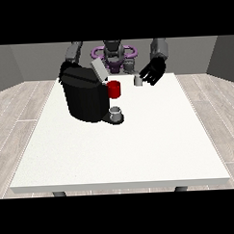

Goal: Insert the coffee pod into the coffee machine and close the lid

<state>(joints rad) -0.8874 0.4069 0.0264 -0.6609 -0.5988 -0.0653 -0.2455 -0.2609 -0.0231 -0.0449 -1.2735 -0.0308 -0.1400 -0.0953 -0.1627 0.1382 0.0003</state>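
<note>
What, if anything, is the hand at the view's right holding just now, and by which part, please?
Nothing is held: the hand at the view's right is open beside the small grey coffee pod, which rests on the table.

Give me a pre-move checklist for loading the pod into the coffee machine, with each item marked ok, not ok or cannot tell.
1. Lid raised: ok.
2. Coffee pod on the table, not in the coffee machine: ok.
3. Hand at the view's right beside the pod, fingers spread: ok.
4. Pod already held: cannot tell.
5. Hand at the view's left behind the machine, mostly hidden: cannot tell.
6. Cup under the spout: ok.
</note>
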